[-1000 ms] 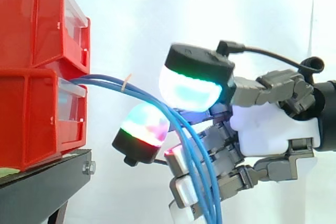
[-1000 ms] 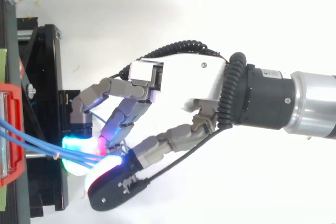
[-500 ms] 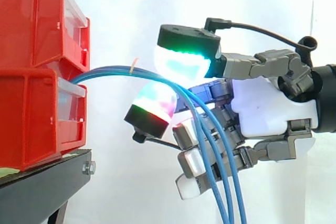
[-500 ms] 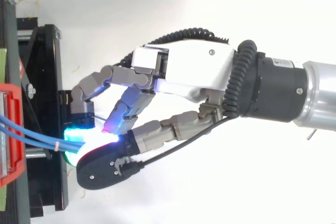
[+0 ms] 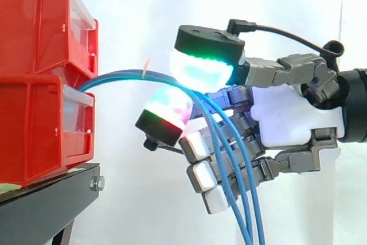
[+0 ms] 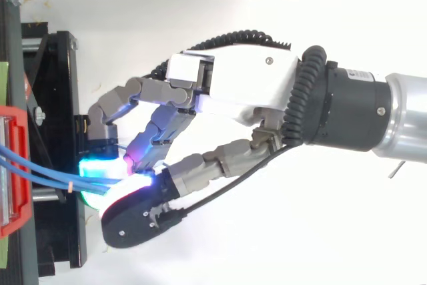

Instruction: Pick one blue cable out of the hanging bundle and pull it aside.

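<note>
Several blue cables (image 5: 114, 77) leave the gap between the two red bins, arch to the right and hang down in front of the hand (image 5: 287, 121). A tan tie (image 5: 145, 66) sits on the arch. The hand comes in from the right with its fingers curled. Its green-glowing upper pad (image 5: 200, 70) and a lower multicoloured pad (image 5: 167, 110) close on the cables where the arch bends down. How many strands lie in that pinch I cannot tell. From above, the cables (image 6: 40, 175) run from the bin front into the glowing pads of the hand (image 6: 233, 88).
Two stacked red bins (image 5: 34, 27) stand at the left on a black stand (image 5: 46, 205). In the top view the stand (image 6: 57, 98) lies just left of the fingertips. A white curtain is behind everything.
The hand has risen and shifted slightly left with the cables between its pads, so the arch stands higher. The lower fingers have curled closer in around the hanging strands.
</note>
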### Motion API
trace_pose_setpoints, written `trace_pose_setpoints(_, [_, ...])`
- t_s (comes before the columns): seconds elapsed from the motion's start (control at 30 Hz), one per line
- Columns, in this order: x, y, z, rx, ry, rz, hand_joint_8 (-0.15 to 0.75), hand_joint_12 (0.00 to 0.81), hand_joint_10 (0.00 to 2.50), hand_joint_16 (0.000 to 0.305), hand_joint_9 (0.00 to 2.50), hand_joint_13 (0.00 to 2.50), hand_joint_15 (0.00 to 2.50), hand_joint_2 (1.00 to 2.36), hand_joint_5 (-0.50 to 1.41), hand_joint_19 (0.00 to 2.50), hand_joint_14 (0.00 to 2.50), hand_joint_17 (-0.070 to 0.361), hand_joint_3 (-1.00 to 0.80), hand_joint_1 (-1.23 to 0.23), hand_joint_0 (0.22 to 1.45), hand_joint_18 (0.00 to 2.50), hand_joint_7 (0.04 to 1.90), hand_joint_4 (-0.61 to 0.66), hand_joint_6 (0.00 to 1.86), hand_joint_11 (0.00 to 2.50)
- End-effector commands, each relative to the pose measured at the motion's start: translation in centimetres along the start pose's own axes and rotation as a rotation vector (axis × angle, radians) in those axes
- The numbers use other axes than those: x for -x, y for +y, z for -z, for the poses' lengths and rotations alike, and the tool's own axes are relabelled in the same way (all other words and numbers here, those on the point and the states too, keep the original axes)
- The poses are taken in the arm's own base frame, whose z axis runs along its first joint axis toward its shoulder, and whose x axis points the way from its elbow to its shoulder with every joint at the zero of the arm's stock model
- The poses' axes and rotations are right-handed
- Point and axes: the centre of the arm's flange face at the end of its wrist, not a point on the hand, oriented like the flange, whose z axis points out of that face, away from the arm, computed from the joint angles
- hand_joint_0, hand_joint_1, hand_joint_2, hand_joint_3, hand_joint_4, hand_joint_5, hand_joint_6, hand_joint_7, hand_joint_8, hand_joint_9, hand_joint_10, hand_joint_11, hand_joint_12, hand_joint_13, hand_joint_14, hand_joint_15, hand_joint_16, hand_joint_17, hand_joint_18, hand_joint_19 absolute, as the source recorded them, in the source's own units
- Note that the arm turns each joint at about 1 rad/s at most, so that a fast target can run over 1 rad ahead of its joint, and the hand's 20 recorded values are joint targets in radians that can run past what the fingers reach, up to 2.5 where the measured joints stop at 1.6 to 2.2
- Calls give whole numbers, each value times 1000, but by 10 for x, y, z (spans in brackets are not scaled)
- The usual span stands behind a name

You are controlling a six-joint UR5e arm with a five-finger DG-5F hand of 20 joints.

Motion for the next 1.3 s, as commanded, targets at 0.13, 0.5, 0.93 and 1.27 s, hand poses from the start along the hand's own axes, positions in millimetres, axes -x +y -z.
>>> trace_pose_setpoints(0.13, [7, 0, 0, -5, -7, 1, 264, 368, 23, 46, 897, 888, 578, 1000, -175, 494, 21, 103, -500, -922, 771, 817, 1061, -97, 946, 758])
trace_pose_setpoints(0.5, [12, -3, 1, -22, -13, 7, 351, 456, 20, 61, 1003, 960, 599, 1000, -149, 553, 18, 137, -500, -785, 405, 956, 951, 87, 915, 753])
trace_pose_setpoints(0.93, [13, -2, 1, -21, -16, 7, 305, 405, 21, 50, 917, 871, 603, 1017, -164, 606, 23, 112, -233, -774, 624, 809, 1071, 36, 911, 756])
trace_pose_setpoints(1.27, [13, -2, 1, -22, -16, 7, 264, 377, 24, 46, 876, 775, 542, 1000, -150, 516, 21, 104, -500, -959, 673, 768, 1037, 43, 894, 769])
